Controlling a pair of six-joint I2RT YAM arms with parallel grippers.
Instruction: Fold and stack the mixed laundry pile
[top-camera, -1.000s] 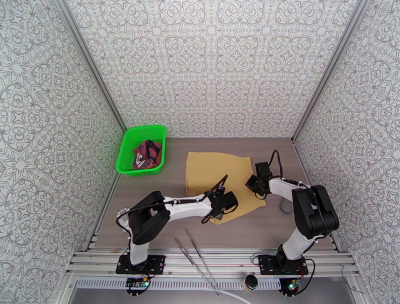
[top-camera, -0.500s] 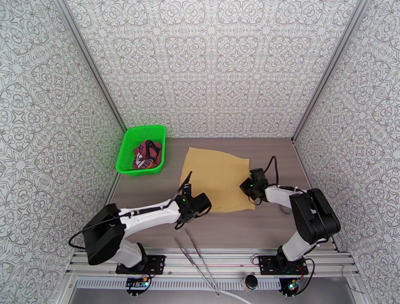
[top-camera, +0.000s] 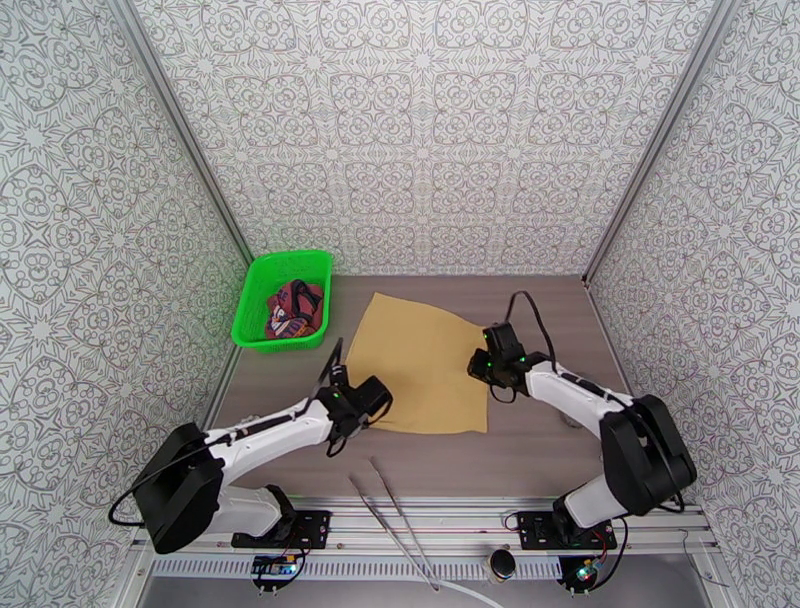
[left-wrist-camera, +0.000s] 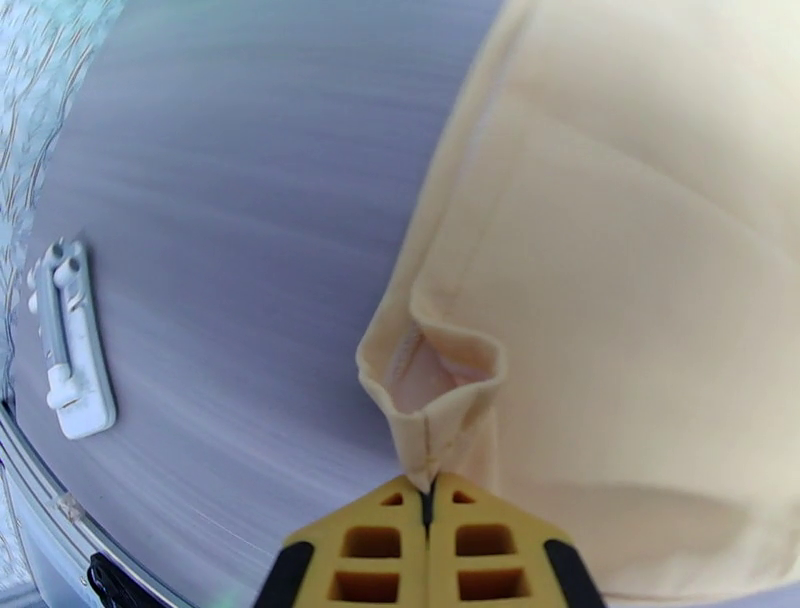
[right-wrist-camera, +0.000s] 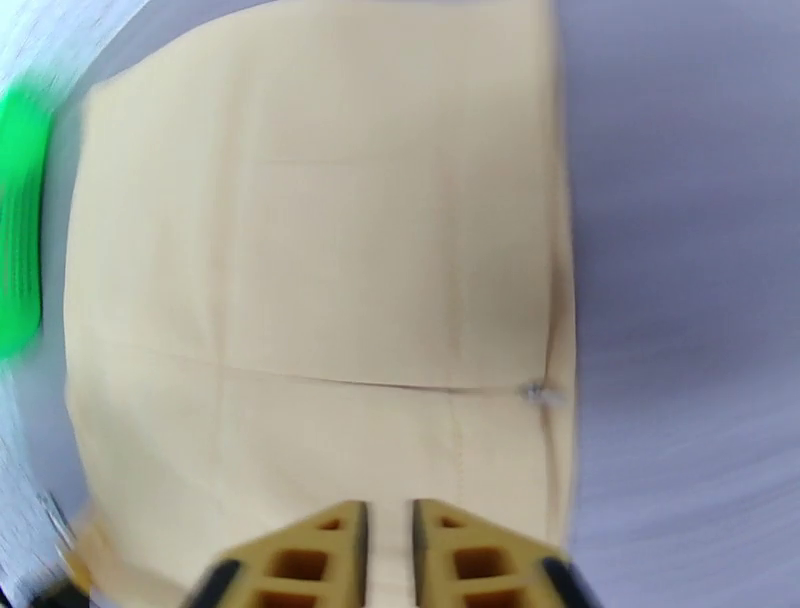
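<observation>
Patterned walls close in a grey table (top-camera: 540, 450), and everything sits around a tan cloth (top-camera: 425, 365) spread flat in the middle. Well off the cloth's far left corner stands a green basket (top-camera: 285, 256) with the maroon tank top (top-camera: 295, 308) bunched inside, apparently waiting its turn. At the cloth's near left corner the left gripper (left-wrist-camera: 428, 500) is clamped tight on the hem, which puckers into a small peak above its fingers; I take that as a grip for pulling the cloth square or starting a fold. At the cloth's right edge the right gripper (right-wrist-camera: 390, 515) hovers low with its fingers a narrow way apart, holding nothing, probably letting the fabric settle flat.
</observation>
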